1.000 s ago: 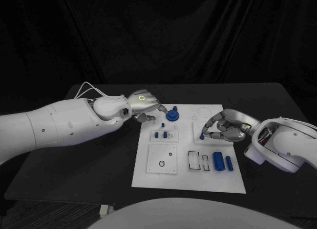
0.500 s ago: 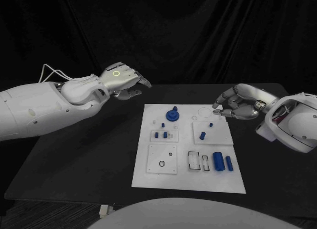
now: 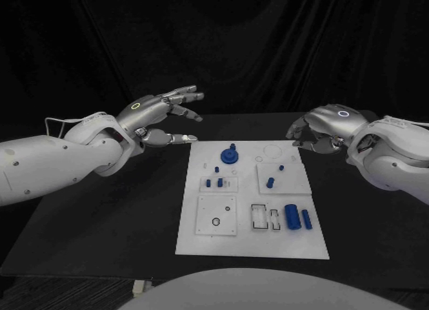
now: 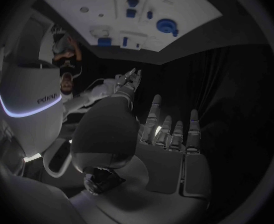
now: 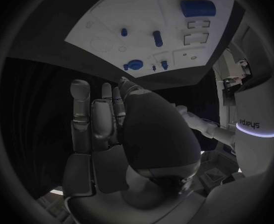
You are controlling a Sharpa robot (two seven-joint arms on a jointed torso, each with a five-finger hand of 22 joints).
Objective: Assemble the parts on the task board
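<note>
Head view is showing both hands clear of the task board (image 3: 200, 242): left hand (image 3: 157, 116) empty, fingers spread; right hand (image 3: 328, 126) empty, fingers curling, so a placement looks finished. Wrist views are showing each palm bare, and blue parts (image 3: 296, 217) are sitting on the board mid-desk.

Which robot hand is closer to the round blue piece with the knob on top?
Left. The left hand hangs just beyond the board's far-left corner, close to the round blue piece. The right hand hangs past the board's far-right corner, farther off.
</note>
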